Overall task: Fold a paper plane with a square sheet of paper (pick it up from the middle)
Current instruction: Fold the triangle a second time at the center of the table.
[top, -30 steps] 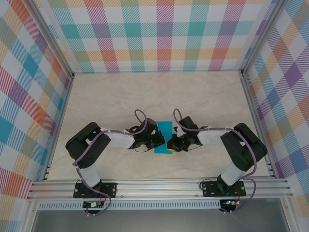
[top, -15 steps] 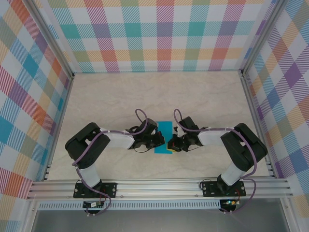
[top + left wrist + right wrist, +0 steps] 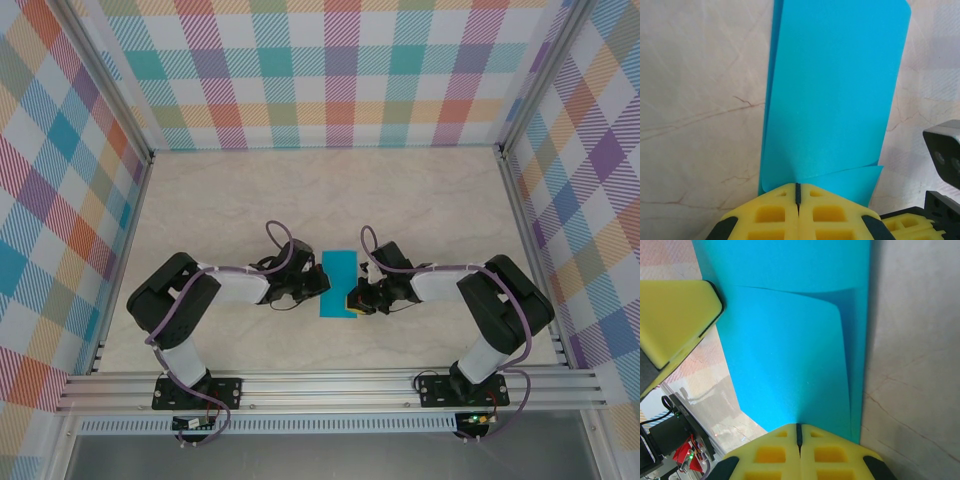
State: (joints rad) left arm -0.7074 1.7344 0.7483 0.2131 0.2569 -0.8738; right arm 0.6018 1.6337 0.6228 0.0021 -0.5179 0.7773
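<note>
Though folded, paper [image 3: 790, 350] in right hand [image 3: 799, 427]

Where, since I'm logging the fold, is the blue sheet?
Top view: the square sheet of paper sits mid-table, between the left gripper and the right gripper.

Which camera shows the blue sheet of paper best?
The left wrist view: the square sheet of paper shows almost whole, with its doubled layers and far corners. The top external view shows it small and distant; the right wrist view crops its far end.
</note>
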